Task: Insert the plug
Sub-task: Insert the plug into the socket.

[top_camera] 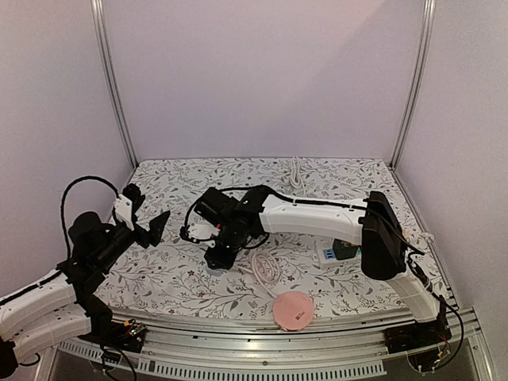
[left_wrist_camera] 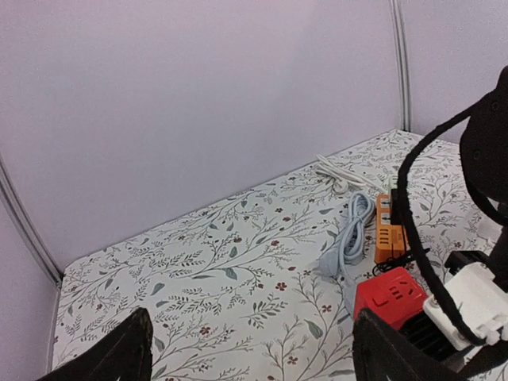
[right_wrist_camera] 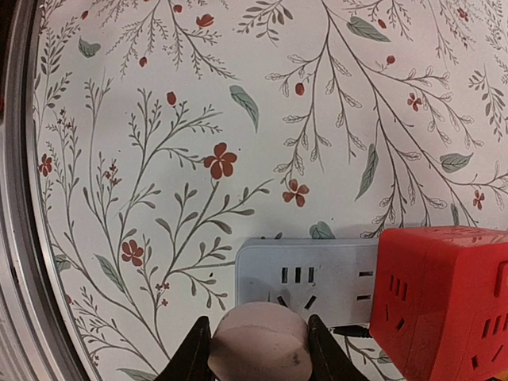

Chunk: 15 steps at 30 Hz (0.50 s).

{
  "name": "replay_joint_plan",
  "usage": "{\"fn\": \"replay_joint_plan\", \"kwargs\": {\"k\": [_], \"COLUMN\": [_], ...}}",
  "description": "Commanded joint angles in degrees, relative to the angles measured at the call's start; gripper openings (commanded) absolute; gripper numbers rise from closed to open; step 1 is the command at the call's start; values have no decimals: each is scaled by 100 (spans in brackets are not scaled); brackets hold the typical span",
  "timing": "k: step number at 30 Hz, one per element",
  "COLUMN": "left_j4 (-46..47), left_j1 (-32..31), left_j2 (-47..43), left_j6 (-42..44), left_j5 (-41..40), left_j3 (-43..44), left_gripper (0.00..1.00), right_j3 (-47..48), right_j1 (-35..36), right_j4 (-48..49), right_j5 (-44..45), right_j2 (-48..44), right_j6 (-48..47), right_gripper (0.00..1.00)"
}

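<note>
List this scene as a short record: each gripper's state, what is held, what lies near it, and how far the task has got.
left gripper: open, empty, above the table
right gripper: shut on plug
plug: round, pinkish, between the fingers
strip: white, flat on the table, just beyond the plug
red cube: socket block beside the strip
task: plug not yet inserted

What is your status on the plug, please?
Left gripper open, off to the side. Right gripper shut on plug, poised at white power strip. Red cube socket close beside, not blocking.
</note>
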Motion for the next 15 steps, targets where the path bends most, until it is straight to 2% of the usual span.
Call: {"fn": "replay_joint_plan", "kwargs": {"k": [1,8,15], "left_j4": [71,33,-8], "left_j1": [189,365,381], "left_j2": [121,367,301], "left_j6": [169,223,227], "left_j5": [15,156,350], "left_j3": [-145,-136,-146], "left_gripper": [85,85,85], "right_j3": [237,825,891], "right_j1": [-5,-38,-57], "right_j4": [-408,-432,-755], "right_j5": [66,103,374], "right_j2": [159,506,612], "right_j6": [-142,-294,-505], "right_gripper": [0,0,0]}}
